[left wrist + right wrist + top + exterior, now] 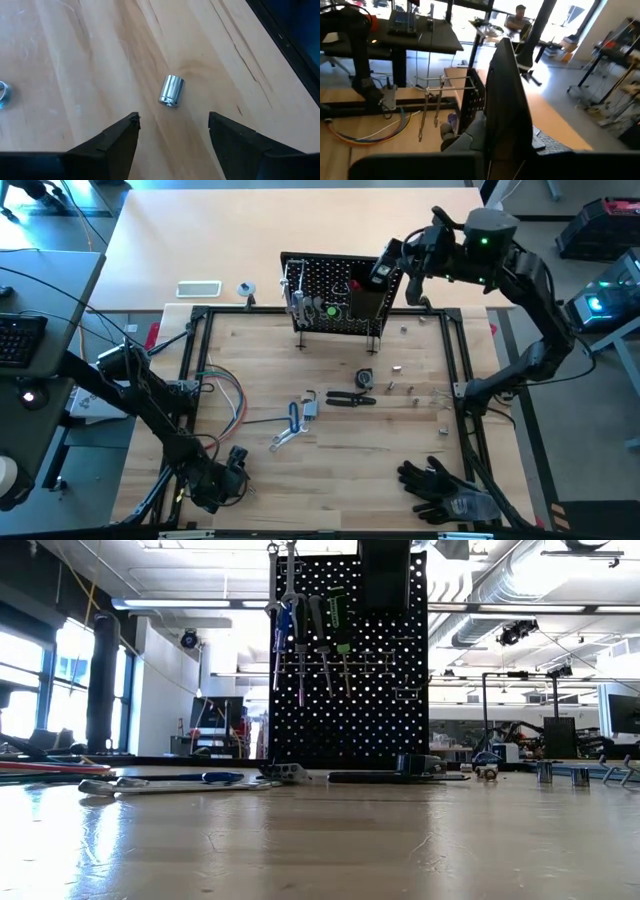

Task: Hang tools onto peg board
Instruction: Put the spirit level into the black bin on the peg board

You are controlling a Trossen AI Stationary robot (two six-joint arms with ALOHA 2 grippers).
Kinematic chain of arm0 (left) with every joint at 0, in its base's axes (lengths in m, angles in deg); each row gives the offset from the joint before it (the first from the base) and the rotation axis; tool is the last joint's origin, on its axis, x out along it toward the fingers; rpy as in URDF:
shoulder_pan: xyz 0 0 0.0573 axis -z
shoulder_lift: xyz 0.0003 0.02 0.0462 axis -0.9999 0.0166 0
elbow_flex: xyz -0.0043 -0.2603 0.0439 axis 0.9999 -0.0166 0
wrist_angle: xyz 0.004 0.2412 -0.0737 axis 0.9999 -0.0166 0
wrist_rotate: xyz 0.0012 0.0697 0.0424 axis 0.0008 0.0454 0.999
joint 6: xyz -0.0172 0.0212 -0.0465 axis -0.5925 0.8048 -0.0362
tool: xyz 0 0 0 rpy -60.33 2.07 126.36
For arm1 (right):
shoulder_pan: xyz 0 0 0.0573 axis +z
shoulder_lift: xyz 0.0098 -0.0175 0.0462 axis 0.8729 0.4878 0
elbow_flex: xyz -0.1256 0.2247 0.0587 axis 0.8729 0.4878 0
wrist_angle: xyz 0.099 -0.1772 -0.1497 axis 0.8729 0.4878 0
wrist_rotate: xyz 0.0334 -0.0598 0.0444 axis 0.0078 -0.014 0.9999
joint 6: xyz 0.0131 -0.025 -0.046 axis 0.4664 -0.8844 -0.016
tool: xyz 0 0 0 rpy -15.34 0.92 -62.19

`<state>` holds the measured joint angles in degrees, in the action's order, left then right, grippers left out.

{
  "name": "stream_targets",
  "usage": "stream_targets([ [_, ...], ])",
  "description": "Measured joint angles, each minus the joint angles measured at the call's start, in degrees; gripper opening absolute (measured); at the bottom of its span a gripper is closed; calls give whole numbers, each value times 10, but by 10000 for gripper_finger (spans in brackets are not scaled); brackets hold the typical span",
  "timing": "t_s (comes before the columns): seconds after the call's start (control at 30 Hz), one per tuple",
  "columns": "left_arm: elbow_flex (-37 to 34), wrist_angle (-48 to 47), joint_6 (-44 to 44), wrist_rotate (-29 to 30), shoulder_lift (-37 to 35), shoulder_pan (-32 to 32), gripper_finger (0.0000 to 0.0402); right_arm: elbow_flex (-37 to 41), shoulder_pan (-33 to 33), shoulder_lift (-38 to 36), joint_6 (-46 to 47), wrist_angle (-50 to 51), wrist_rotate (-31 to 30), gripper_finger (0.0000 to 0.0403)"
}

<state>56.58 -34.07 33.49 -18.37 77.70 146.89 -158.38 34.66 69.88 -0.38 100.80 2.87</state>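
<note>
The peg board [325, 295] stands upright at the table's far side, with a black box bin [368, 302] on its front. Wrenches [280, 600] and green- and blue-handled drivers [325, 625] hang on it. My right gripper [383, 270] hovers high at the board's upper right corner, above the bin. My left gripper [172, 120] is low at the near left [232, 472], open and slanting down. A small silver socket [172, 90] lies on its side on the wood just ahead of the fingertips, untouched. A blue-handled wrench [293, 420] and black pliers [350, 399] lie mid-table.
Black gloves [440, 485] lie at the near right. A bundle of coloured wires [225, 395] loops at the left. Several small sockets [400, 388] are scattered right of the pliers. A black frame [465, 370] borders the work area. A person sits far off in the room [517, 17].
</note>
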Motion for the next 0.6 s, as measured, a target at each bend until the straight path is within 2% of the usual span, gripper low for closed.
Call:
stream_targets([
  [0.5, 0, 16, 11, 12, -1, -1, 230, 0, -20, 51, -13, 36, 13, 53],
  [0.6, 0, 23, 22, 14, 0, -6, 230, 0, -20, 50, -13, 36, 11, 72],
])
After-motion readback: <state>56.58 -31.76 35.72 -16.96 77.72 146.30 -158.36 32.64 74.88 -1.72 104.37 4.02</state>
